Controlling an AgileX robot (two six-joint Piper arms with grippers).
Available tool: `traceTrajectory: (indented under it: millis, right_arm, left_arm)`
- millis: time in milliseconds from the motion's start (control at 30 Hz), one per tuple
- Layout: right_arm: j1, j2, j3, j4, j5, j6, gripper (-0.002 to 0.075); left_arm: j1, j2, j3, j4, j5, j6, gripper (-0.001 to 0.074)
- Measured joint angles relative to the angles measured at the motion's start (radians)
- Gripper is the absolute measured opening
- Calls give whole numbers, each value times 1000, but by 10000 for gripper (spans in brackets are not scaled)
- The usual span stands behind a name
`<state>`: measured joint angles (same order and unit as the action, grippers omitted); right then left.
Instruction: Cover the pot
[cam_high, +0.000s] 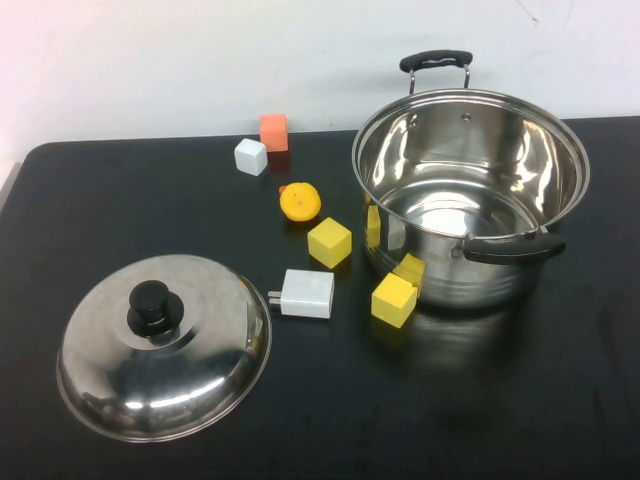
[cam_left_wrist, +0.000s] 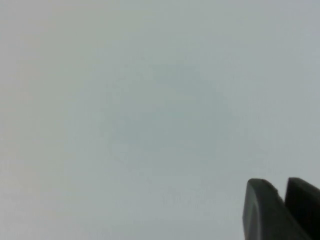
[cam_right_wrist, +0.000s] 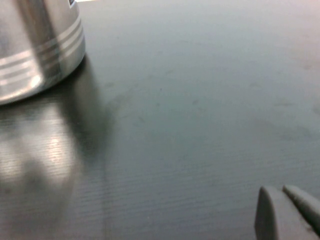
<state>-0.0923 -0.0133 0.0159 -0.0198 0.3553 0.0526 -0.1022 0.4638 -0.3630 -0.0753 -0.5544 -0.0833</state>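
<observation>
The large shiny steel pot (cam_high: 470, 190) stands open and uncovered at the right of the black table (cam_high: 560, 400), with black handles at its back and front. The domed steel lid (cam_high: 165, 345) with a black knob (cam_high: 150, 306) lies on the table at the front left. Neither arm shows in the high view. My left gripper (cam_left_wrist: 281, 192) faces a blank pale surface, its fingers together and empty. My right gripper (cam_right_wrist: 281, 197) hovers low over bare table, fingers together and empty, with the pot's lower wall (cam_right_wrist: 35, 45) some way off.
Between lid and pot lie a white charger plug (cam_high: 305, 293), yellow blocks (cam_high: 329, 242) (cam_high: 394, 297), an orange-yellow round toy (cam_high: 300, 202), a white cube (cam_high: 250, 156) and an orange block (cam_high: 273, 132). A white wall stands behind the table.
</observation>
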Motion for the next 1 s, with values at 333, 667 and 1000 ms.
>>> traceTrajectory:
  millis: [333, 667, 1000]
  right_arm:
    - [0, 0, 0, 0, 0, 0, -2]
    - [0, 0, 0, 0, 0, 0, -2]
    - [0, 0, 0, 0, 0, 0, -2]
  left_arm:
    - [0, 453, -29, 139, -64, -111, 492]
    - [0, 802, -62, 298, -132, -165, 536]
    - [-62, 962, -66, 312, -138, -175, 538]
